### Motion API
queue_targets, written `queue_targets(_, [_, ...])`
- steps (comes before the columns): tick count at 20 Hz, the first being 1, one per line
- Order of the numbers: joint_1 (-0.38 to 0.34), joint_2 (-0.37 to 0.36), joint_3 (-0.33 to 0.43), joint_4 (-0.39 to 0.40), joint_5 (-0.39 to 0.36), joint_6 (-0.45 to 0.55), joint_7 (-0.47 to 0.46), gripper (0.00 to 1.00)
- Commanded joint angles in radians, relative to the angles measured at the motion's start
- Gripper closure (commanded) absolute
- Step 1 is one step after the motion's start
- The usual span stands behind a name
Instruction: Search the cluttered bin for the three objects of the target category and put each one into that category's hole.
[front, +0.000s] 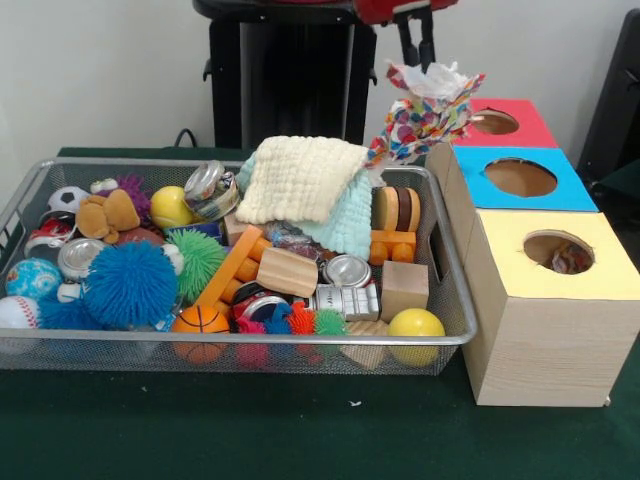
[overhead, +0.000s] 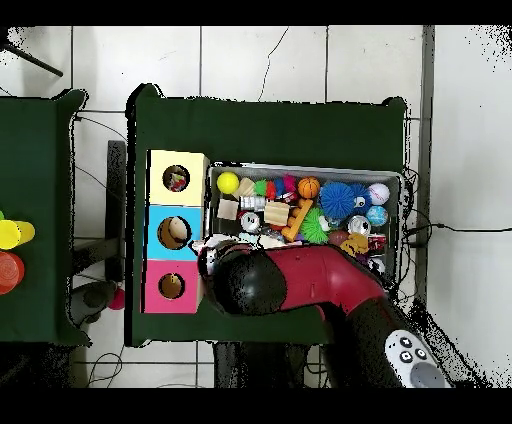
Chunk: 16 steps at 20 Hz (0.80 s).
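Observation:
The silver wire-mesh bin (front: 455, 340) is full of mixed toys; it also shows in the overhead view (overhead: 400, 180). My gripper (front: 418, 66) comes down from the top, shut on a bundle of multicoloured patterned fabric (front: 425, 118). It holds the bundle in the air above the bin's far right corner, next to the blue-topped box. The yellow-topped wooden box (front: 545, 330) stands nearest the camera, to the right of the bin. Its round hole (front: 556, 250) shows a patterned thing inside. In the overhead view my red arm (overhead: 305, 280) hides the gripper.
The blue-topped box (front: 520, 178) and the red-topped box (front: 497, 122) stand behind the yellow one. In the bin lie a cream cloth (front: 300, 178), a blue spiky ball (front: 130, 285), a green spiky ball (front: 197, 258), a basketball (front: 200, 320), yellow balls, wooden blocks and cans.

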Motion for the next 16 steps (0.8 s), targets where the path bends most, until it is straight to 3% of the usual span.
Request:
queue_targets(1, [0.051,-0.121,-0.083,0.055,0.104,0.057,0.227,1.0])
queue_targets(7, [0.128,-0.125,-0.141,0.025,0.143,0.062,0.248,1.0])
queue_targets(16, [0.298,-0.022,-0.26,-0.152,0.122,0.089,0.31,1.0])
